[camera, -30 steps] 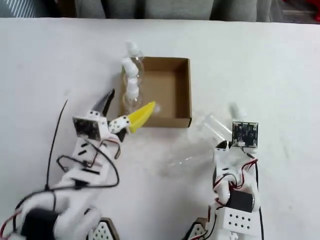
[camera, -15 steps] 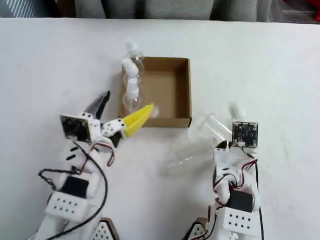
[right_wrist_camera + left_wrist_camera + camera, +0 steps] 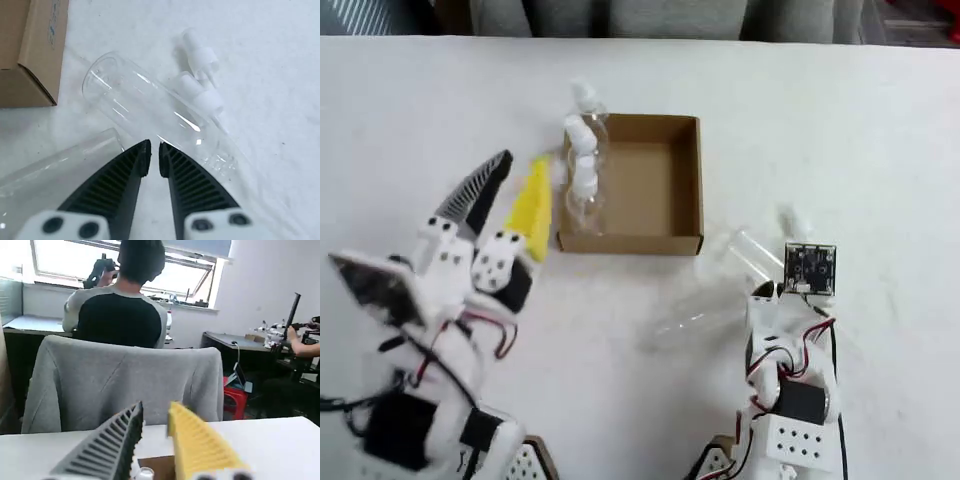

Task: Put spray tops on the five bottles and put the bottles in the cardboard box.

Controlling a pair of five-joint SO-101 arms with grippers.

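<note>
The cardboard box (image 3: 650,185) stands mid-table with capped clear bottles (image 3: 584,165) along its left wall. My left gripper (image 3: 520,165) hangs raised just left of the box, its black and yellow fingers open with nothing between them; in the left wrist view the left gripper (image 3: 156,410) points over the box edge (image 3: 157,465). Two clear uncapped bottles (image 3: 150,115) (image 3: 55,170) lie on the table in front of my right gripper (image 3: 154,156), which is shut and empty just short of them. A white spray top (image 3: 202,65) lies beside the right-hand bottle.
In the high view the two loose bottles (image 3: 745,250) (image 3: 685,318) lie right of the box's front corner, with the right arm's camera module (image 3: 810,265) beside them. White table (image 3: 840,130) stretches around. A grey chair back (image 3: 125,380) stands beyond the far edge.
The left arm has lifted and swung left, away from the box's front wall; its gripper now points along the box's left side. The right arm has kept still.
</note>
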